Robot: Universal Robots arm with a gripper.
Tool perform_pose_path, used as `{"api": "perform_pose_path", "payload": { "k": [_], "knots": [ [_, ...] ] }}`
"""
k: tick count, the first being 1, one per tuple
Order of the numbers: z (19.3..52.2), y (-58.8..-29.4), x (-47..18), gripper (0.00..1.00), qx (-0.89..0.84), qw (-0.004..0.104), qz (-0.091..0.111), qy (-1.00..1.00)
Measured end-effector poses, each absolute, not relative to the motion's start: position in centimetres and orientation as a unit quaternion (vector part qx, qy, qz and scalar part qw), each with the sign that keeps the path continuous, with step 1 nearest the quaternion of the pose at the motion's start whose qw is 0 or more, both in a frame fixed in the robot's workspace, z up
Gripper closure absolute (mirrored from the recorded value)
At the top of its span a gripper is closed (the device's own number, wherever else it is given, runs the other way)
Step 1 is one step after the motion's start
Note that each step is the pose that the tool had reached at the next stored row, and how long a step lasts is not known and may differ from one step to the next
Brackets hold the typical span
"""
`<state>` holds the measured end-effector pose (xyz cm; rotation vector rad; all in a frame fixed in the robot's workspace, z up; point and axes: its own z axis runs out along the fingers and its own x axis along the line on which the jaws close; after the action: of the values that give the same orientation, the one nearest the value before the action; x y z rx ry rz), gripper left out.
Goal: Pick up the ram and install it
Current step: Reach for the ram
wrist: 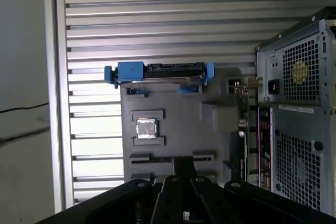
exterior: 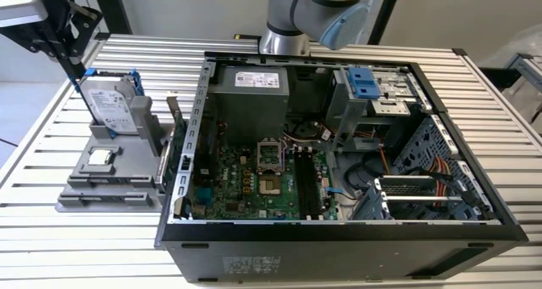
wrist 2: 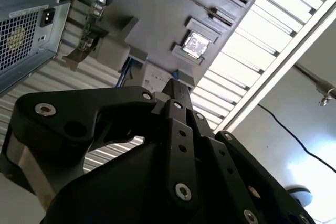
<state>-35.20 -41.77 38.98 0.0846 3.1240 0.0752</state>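
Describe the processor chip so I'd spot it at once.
A grey holder sits beside the open case, at the exterior view's left. The chip lies flat in it, near the upright hard drive: small, square, silver, whereas the drive is boxy and blue-framed.

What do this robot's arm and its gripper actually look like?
The arm is a thick, rounded silver-grey tube with a light blue cap at its joint. The gripper is matt black, made of flat angular links joined together and dotted with small silver screw heads and round holes.
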Motion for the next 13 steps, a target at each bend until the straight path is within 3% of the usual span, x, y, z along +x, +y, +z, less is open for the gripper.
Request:
{"api": "perform_pose_path", "payload": {
  "k": [13],
  "knots": [
    [38.92,-42.44,-35.19,1.00,0.027,0.007,0.024,0.999]
  ]
}}
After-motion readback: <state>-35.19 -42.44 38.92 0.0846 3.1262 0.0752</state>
